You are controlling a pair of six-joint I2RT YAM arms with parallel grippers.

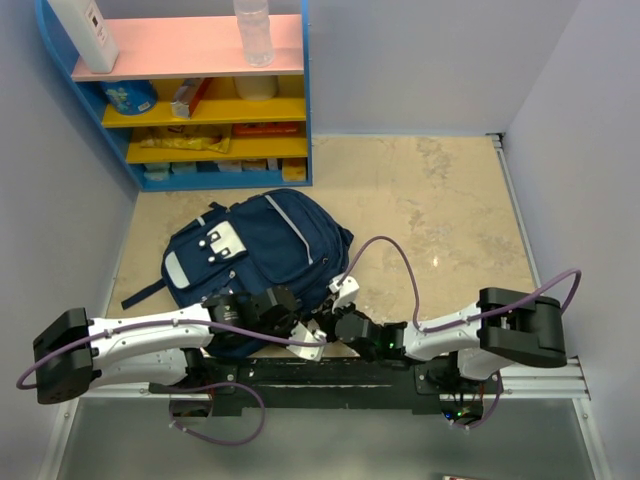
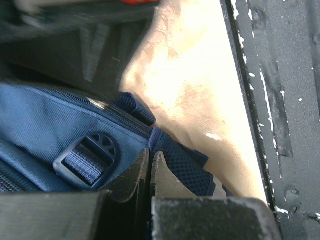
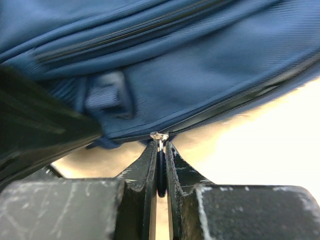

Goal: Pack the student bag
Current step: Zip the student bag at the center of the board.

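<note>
The student bag point(image 1: 255, 250) is laid on the desk point(image 1: 430, 220), near the arms' bases. Its zipper pull point(image 3: 160, 167) is pinched between the right fingers point(image 3: 144, 172), while the left fingers point(image 2: 132, 177) are shut at its corner.

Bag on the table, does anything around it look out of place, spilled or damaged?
Nothing stands out. The bag lies flat on the table, one strap trailing left. No spill or damage shows.
</note>
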